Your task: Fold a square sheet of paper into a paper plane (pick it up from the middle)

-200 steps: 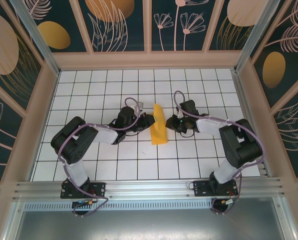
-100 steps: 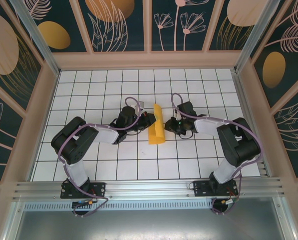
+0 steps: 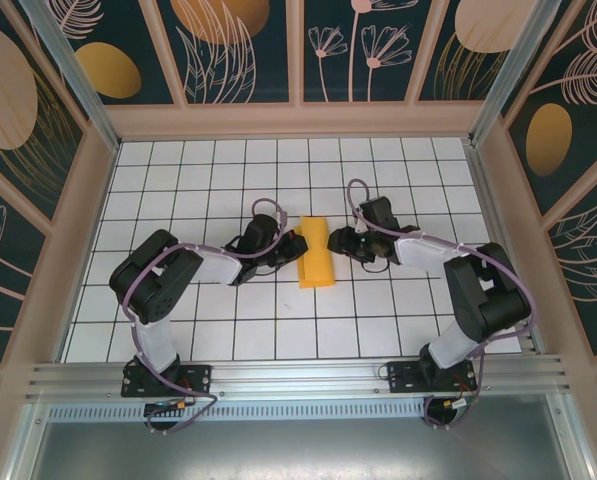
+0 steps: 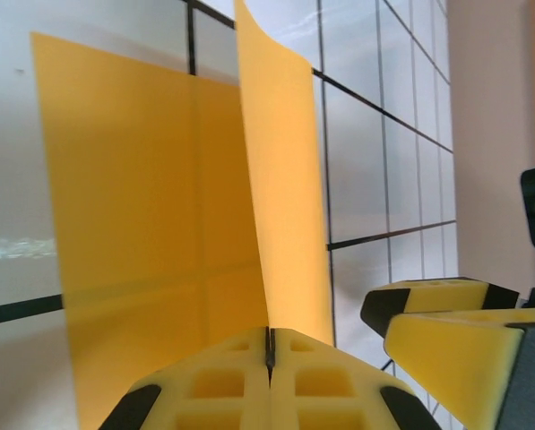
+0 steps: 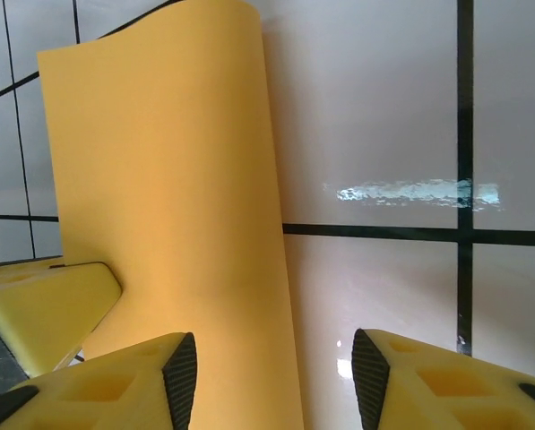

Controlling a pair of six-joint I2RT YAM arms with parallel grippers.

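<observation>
- Top view: a thin orange-yellow square sheet of paper (image 3: pixel 316 252) sits mid-way along the white grid-tiled bench (image 3: pixel 178 180). It is doubled into a narrow strip between the left end effector (image 3: pixel 296 245) and the right end effector (image 3: pixel 340 243).
- Left wrist: the left end effector (image 4: pixel 269 345) is clamped tight on the sheet's (image 4: pixel 142 179) near edge. One half lies flat and the other stands up from the centre.
- Right wrist: the right end effector (image 5: pixel 271 358) stands parted, gripping nothing, with the curling flap (image 5: pixel 177 179) just beside one finger.
- Progress, as judged: the first lengthwise fold is under way. Nose corners and wings remain.
</observation>
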